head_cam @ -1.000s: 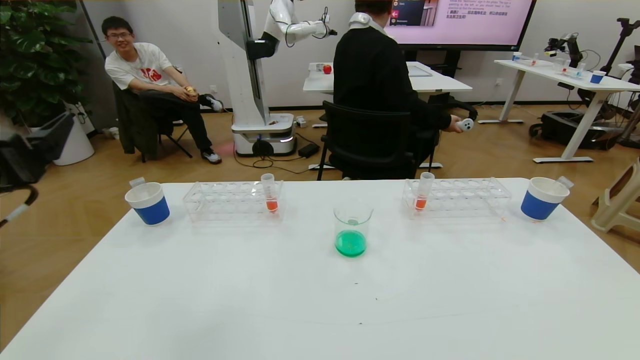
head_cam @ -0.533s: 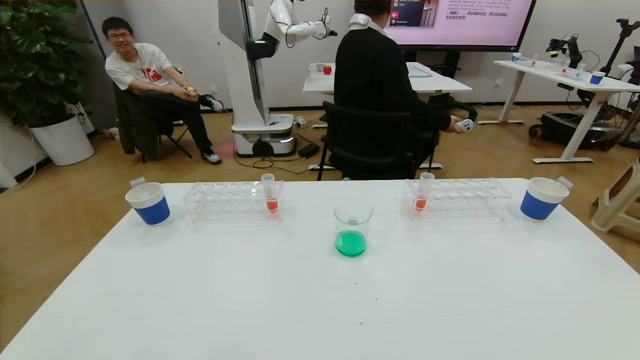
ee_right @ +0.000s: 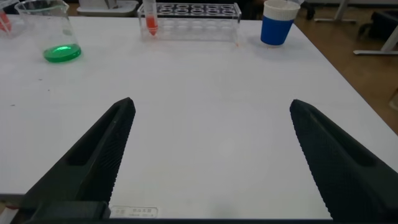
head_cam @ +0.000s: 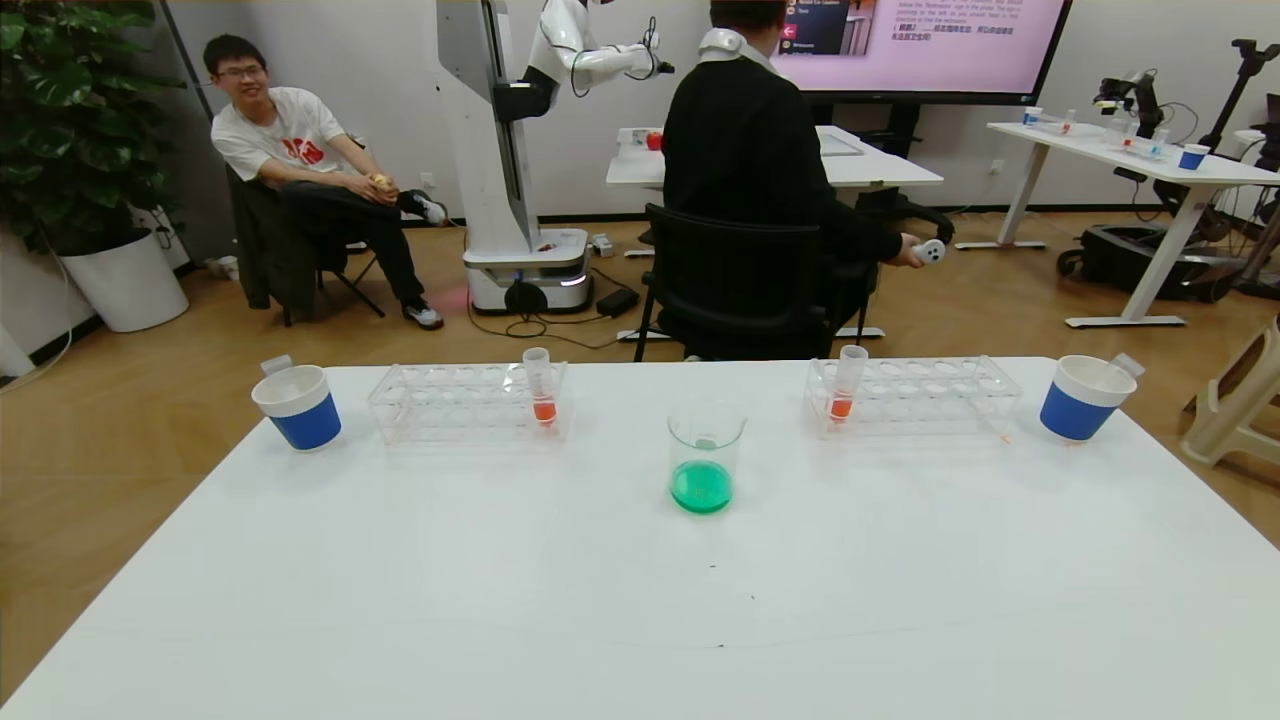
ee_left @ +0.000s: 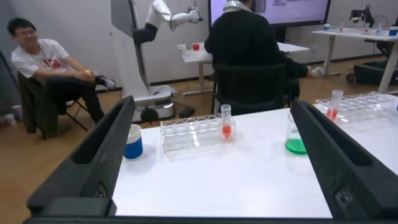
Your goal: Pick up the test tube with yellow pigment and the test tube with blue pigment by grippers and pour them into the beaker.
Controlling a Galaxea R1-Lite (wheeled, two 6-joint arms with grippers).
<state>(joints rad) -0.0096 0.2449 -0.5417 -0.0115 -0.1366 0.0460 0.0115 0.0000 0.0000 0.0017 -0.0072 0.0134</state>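
The beaker (head_cam: pixel 705 455) stands at the middle of the white table (head_cam: pixel 640 600) and holds green liquid. It also shows in the left wrist view (ee_left: pixel 293 140) and the right wrist view (ee_right: pixel 55 31). No test tube with yellow pigment or blue pigment is in view. Neither gripper appears in the head view. My left gripper (ee_left: pixel 211 102) is open and empty, held back from the table's left part. My right gripper (ee_right: pixel 212 102) is open and empty low over the table's near right part.
Two clear racks (head_cam: pixel 465 400) (head_cam: pixel 915 393) stand at the back, each with one orange-red tube (head_cam: pixel 541 385) (head_cam: pixel 847 382). Blue-and-white paper cups (head_cam: pixel 297 408) (head_cam: pixel 1083 398) sit at the far corners, each with a clear tube end sticking out. People sit beyond the table.
My left gripper, seen a second ago at the left edge of the head view, has drawn out of it. Nothing on the table has moved.
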